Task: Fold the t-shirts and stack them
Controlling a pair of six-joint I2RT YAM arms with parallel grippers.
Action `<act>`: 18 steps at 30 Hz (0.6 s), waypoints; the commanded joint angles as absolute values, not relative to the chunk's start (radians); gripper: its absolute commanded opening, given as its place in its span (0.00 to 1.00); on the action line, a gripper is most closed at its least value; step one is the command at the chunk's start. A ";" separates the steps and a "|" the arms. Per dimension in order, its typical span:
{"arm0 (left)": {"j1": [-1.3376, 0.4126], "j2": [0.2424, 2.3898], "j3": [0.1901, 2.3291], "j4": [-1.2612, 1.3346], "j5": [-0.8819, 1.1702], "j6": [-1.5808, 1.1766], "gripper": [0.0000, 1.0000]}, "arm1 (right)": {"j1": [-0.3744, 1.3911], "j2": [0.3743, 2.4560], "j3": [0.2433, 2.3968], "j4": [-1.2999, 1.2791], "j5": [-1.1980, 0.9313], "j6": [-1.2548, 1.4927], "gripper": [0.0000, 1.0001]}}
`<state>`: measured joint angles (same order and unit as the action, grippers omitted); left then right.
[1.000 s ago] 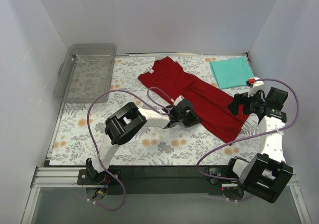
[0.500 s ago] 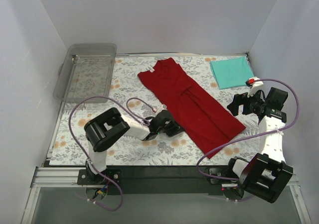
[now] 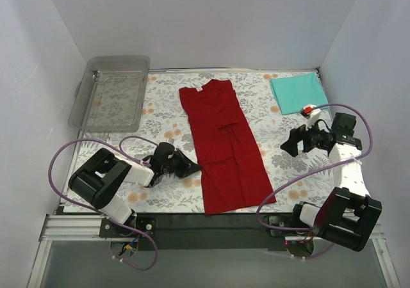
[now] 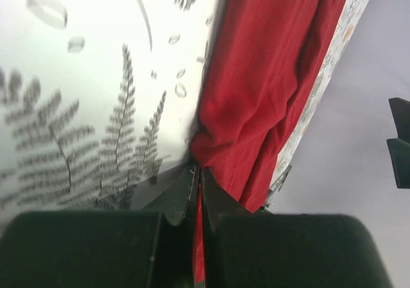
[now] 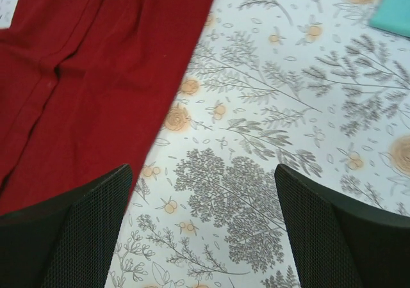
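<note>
Half done, by the look of it: teal t-shirt (image 3: 296, 91) lies folded at the tabletop's (image 3: 160, 109) far right corner. Red t-shirt (image 3: 224, 141), a long strip mid-tabletop, awaits further folds and stacking. Left claw (image 3: 194, 168) pinches its edge; right claw (image 3: 287, 146) gapes wide, empty.

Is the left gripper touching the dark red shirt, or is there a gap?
Touching. In the left wrist view, the left gripper has its jaws shut on the dark red shirt, cloth pinched between them.
</note>
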<state>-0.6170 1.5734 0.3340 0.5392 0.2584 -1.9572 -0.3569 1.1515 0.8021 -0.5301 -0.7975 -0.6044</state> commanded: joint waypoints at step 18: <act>-0.471 1.226 0.394 -0.013 0.372 -1.562 0.58 | -0.057 1.457 1.046 -0.667 -0.782 -0.808 0.82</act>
<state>-0.4931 1.3342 0.3672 0.1711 0.4656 -1.6474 -0.0639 1.4437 0.9859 -0.6559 -0.7685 -0.8207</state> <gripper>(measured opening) 0.557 0.822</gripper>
